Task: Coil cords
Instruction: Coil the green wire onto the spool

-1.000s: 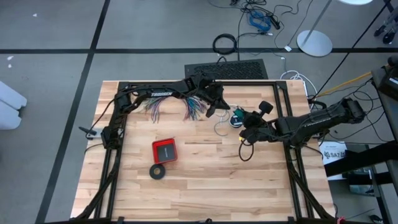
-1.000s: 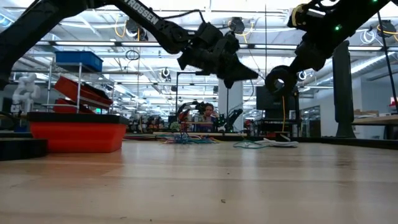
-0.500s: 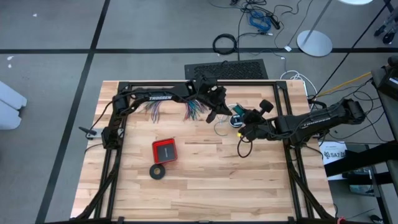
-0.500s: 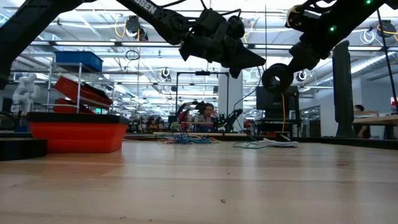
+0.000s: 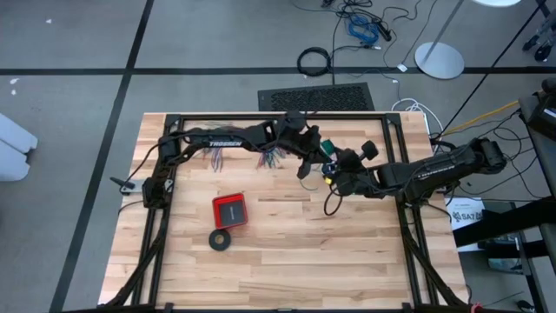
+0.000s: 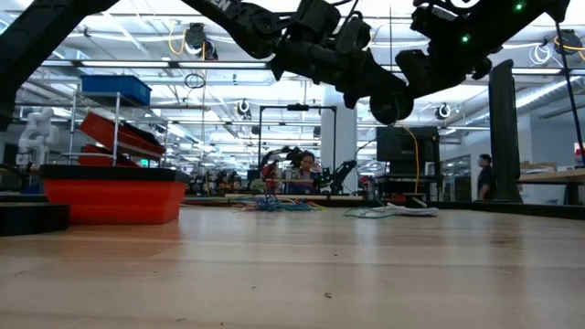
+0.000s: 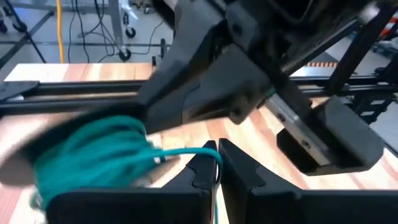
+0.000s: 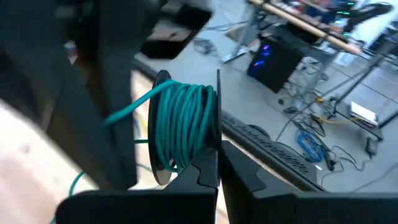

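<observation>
Both hands (image 5: 323,167) meet midair, seemingly clear of table edges (image 5: 261,116).

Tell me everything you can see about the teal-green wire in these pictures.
The teal-green wire is thin and looks plastic-coated. Most of it is wound in many neat turns into a small coil, between what look like dark round discs. The right claw, shut, holds this coil up at the far middle of the table. One strand leaves the coil and runs to the tips of the left claw, whose fingers are nearly closed around it. A short loose piece hangs below. The coil looks raised off the wood.
</observation>
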Motion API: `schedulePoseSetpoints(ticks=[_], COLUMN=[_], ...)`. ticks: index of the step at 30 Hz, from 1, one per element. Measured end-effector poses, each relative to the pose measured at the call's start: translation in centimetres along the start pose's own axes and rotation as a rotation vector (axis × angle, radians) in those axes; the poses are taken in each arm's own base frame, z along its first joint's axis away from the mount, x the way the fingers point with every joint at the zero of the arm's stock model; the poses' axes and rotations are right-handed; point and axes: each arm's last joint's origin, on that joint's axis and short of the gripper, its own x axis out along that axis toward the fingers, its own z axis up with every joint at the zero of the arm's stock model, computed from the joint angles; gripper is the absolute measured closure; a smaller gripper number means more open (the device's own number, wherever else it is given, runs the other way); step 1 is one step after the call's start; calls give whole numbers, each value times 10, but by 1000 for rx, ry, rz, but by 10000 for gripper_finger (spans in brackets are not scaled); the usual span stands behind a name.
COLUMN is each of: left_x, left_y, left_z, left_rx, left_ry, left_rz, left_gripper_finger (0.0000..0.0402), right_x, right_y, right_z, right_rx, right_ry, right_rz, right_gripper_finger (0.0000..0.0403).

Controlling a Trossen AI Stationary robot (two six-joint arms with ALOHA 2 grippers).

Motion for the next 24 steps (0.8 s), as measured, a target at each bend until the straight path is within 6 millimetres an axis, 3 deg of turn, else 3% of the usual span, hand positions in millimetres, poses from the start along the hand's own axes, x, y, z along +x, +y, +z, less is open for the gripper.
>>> schedulePoseSetpoints(ticks=[24], left_x=[19], left_y=[-32], left_z=[4], left_rx=[87], left_ry=[2], left_rz=[116], left_gripper_finger=[377], right_x=[-10], right_y=[7], right_z=[12], right_rx=[204], right_ry=[-97], right_rz=[33], right_gripper_finger=[403])
